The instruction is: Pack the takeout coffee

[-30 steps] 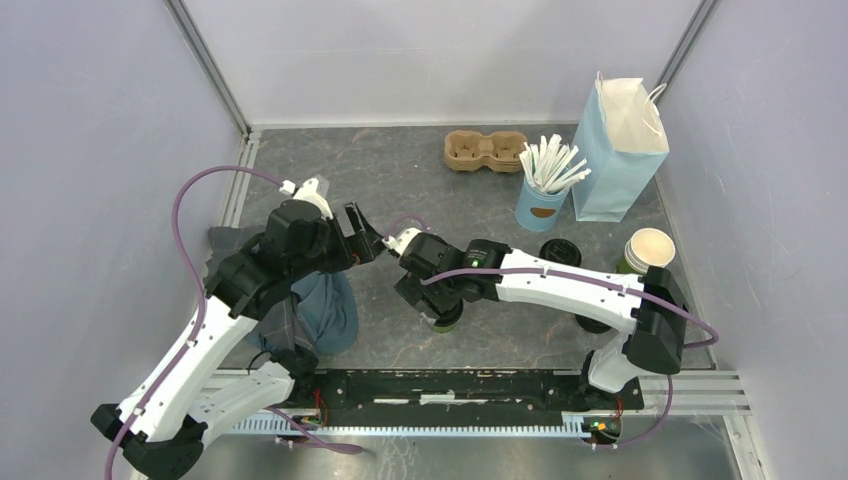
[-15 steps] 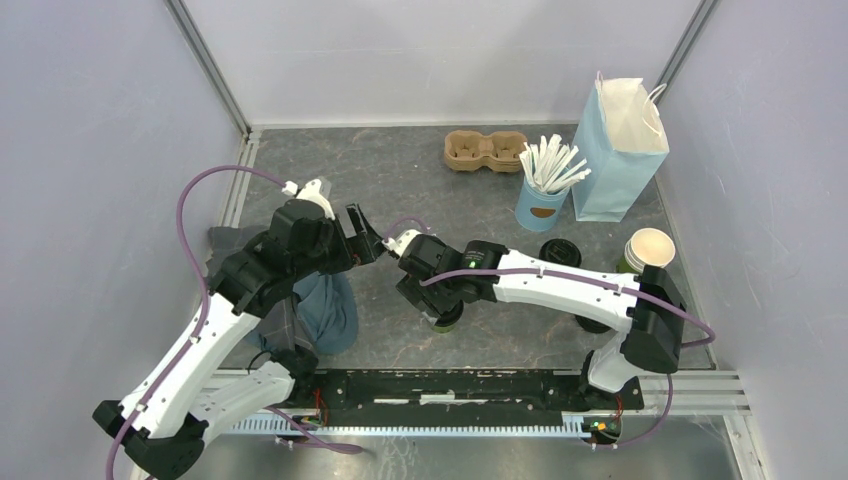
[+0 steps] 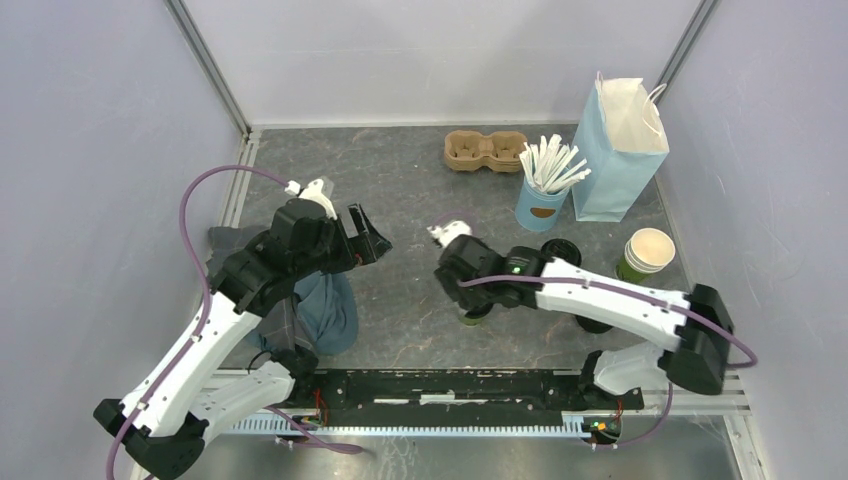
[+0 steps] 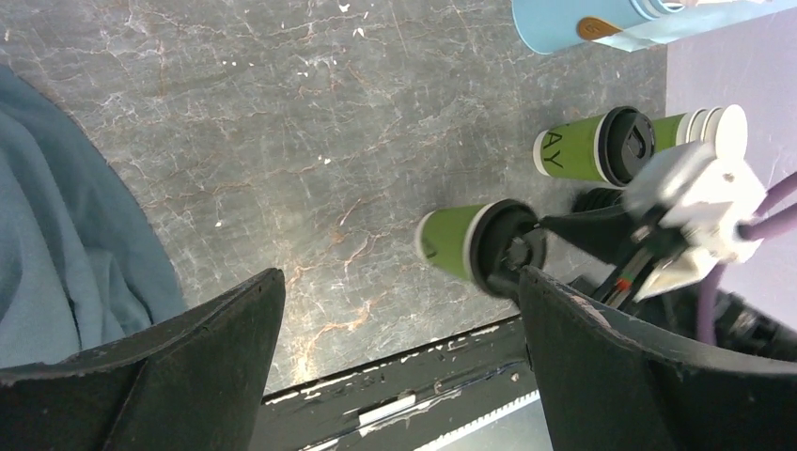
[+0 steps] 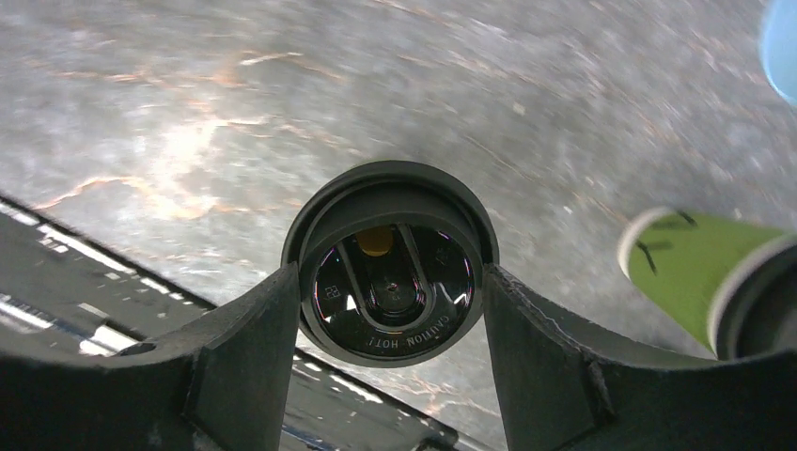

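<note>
On the table (image 3: 400, 180), a blue cloth (image 3: 325, 310) lies under the left arm. A cardboard carrier (image 3: 485, 150), a cup of sticks (image 3: 542, 205) and a blue bag (image 3: 620, 150) line the far side, with a second lidded cup (image 3: 560, 252) and a lidless cup (image 3: 648, 250) nearer. The takeout coffee (image 4: 449, 246) is upright mid-table, toward the near edge. The right hand (image 5: 390, 282) pinches its black lid from both sides. The left hand (image 4: 399, 279) hangs spread, apart from the takeout coffee.

The right gripper (image 5: 390, 287) straddles the takeout coffee (image 5: 389, 252), seen from straight above, and its dark fingers (image 5: 246, 368) press against both sides of the black lid marked "CAUTION HOT". A second green cup (image 5: 694, 274) stands near, at right, on the marbled grey table (image 5: 188, 94).
</note>
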